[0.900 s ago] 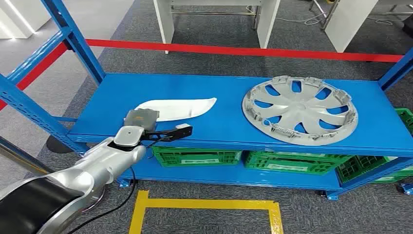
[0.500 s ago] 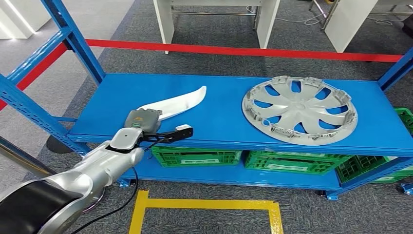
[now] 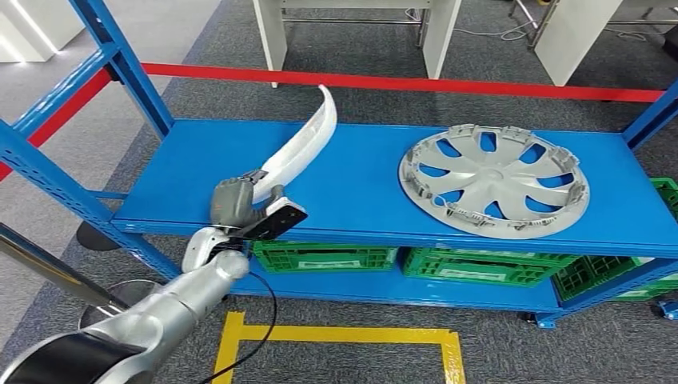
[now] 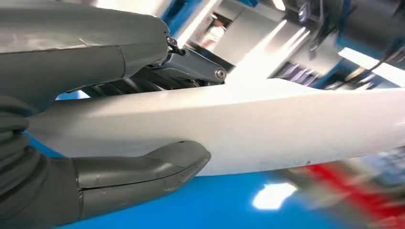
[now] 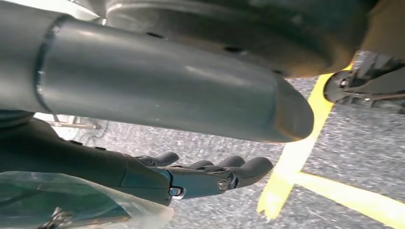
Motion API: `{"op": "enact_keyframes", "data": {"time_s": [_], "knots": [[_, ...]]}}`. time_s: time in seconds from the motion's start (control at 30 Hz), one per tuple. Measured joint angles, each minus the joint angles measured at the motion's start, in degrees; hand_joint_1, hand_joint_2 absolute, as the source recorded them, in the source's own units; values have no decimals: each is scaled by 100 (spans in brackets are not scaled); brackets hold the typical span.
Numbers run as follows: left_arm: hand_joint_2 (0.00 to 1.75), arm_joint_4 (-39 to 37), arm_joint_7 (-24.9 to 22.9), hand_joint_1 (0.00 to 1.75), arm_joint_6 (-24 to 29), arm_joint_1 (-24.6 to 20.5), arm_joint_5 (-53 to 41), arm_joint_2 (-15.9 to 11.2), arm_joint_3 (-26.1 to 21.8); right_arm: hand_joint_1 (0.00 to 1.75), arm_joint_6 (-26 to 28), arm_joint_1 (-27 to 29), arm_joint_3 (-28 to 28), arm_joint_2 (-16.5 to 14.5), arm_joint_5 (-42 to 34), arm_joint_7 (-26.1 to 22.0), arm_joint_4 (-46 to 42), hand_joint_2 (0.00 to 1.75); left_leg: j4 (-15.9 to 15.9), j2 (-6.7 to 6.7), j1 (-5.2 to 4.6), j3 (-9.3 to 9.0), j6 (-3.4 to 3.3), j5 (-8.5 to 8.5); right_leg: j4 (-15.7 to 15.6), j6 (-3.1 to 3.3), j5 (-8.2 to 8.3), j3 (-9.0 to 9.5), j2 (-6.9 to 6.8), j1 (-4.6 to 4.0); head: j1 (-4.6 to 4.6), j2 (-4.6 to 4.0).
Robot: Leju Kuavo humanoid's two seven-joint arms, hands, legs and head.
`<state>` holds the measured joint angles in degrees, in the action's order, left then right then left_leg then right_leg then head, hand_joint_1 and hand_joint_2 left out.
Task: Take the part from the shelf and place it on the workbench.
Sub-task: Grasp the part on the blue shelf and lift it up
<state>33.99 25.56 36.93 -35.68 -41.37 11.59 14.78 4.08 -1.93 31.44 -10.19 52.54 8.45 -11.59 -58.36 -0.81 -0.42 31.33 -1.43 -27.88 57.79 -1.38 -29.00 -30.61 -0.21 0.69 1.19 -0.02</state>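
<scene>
The part is a long, curved white panel (image 3: 300, 148); it stands tilted steeply above the blue shelf (image 3: 360, 192), its far tip pointing up and away. My left hand (image 3: 236, 200) grips its near end at the shelf's front left. In the left wrist view the thick grey thumb (image 4: 143, 167) presses one face of the white panel (image 4: 286, 124) and the darker fingers (image 4: 191, 67) wrap over the other. My right hand (image 5: 200, 179) hangs beside my body over the floor, fingers loosely extended with nothing in them.
A silver wheel cover (image 3: 493, 180) lies flat on the right half of the shelf. Green crates (image 3: 324, 258) sit on the level below. Blue uprights (image 3: 120, 64) frame the shelf's left side. Yellow floor tape (image 3: 336, 336) marks the carpet in front.
My left hand has lifted the white panel off the shelf and swung its far end up from flat to steeply tilted. The wheel cover has not moved.
</scene>
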Motion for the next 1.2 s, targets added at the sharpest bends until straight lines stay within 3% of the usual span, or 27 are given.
{"op": "enact_keyframes", "data": {"time_s": [0.13,0.3,0.4,0.47,0.53,0.6,0.63,0.67,0.7,0.77,0.8,0.87,0.97,1.03,1.1,1.13,1.17,1.2], "knots": [[175,2008,9,175,-479,821,1205,45,245,0,67,29,85,-4,-9,12,1,0,1,-18,0,6,-2,-5,0,-2,1,-12,29,0,2,0],[175,4161,427,175,-1013,1951,2797,-74,638,0,187,51,183,-22,-19,28,0,0,0,-16,-1,15,-5,-10,-4,-4,2,-19,20,2,1,0],[175,5144,699,175,-1247,2630,3565,-154,784,0,308,68,266,-65,-68,-1,0,0,-16,-12,-27,25,-77,-11,-51,-57,38,-14,13,32,6,0],[175,5646,866,175,-1419,3025,4073,-205,834,0,369,76,329,-84,-115,-86,-1,0,134,-26,-2,-27,-144,92,-68,-100,22,-14,8,31,5,0],[175,6092,980,175,-1630,3440,4604,-265,853,0,408,80,400,-87,-151,-211,-1,0,306,-52,33,-76,-191,205,197,-119,-218,-132,13,26,-4,0],[175,6385,1020,175,-1942,3804,5076,-329,854,0,445,91,477,-86,-195,-382,-2,0,327,-63,34,-42,-201,237,873,-145,-606,-410,19,46,-10,0],[175,6468,1034,175,-2101,3950,5234,-361,854,0,463,96,513,-83,-214,-470,-2,0,312,-64,39,-12,-191,244,1190,-171,-726,-532,17,63,-11,0],[175,6528,1055,175,-2233,4071,5314,-392,855,0,491,100,545,-74,-225,-555,-2,0,291,-64,49,19,-177,252,1347,-201,-741,-580,15,83,-9,0],[175,6575,1084,175,-2311,4165,5312,-422,856,0,530,100,574,-61,-225,-627,-2,0,260,-63,67,51,-157,257,1287,-234,-645,-524,12,105,-9,0],[175,6638,1150,175,-2392,4281,5252,-465,856,0,665,91,620,-21,-220,-751,-5,0,155,-58,123,124,-85,249,621,-319,-326,-144,0,156,-12,0],[175,6664,1174,175,-2425,4322,5261,-481,853,0,748,83,645,-9,-221,-801,-7,0,86,-52,136,172,-34,238,314,-330,-216,36,8,161,-22,0],[175,6717,1201,175,-2502,4396,5335,-505,848,0,927,72,692,6,-207,-890,-9,0,-37,-41,124,257,63,243,70,-290,-189,162,38,155,-31,0],[175,6795,1213,175,-2551,4470,5371,-539,842,0,1147,87,720,26,-145,-1005,-24,0,-110,-26,131,334,161,258,131,-112,-152,27,52,141,-21,0],[175,6833,1217,175,-2559,4500,5369,-560,838,0,1192,90,723,28,-128,-1040,-31,0,-395,-2,151,444,202,-66,128,5,-70,-73,36,135,-4,0],[175,6861,1217,175,-2572,4515,5363,-574,838,0,1112,85,729,30,-137,-1006,-34,0,-1073,15,152,635,221,-616,132,73,32,-187,25,106,15,0],[175,6865,1212,175,-2582,4516,5357,-580,838,0,1010,84,743,35,-161,-985,-34,0,-1408,17,151,702,217,-802,134,86,82,-257,21,86,20,0],[175,6868,1205,175,-2590,4515,5350,-585,838,0,893,85,766,42,-193,-985,-34,0,-1623,20,148,707,201,-864,136,95,130,-332,18,65,19,0],[175,6868,1198,175,-2597,4515,5339,-589,838,0,787,86,794,50,-224,-1010,-34,0,-1658,23,140,634,173,-801,137,101,174,-401,17,44,20,0]]}}
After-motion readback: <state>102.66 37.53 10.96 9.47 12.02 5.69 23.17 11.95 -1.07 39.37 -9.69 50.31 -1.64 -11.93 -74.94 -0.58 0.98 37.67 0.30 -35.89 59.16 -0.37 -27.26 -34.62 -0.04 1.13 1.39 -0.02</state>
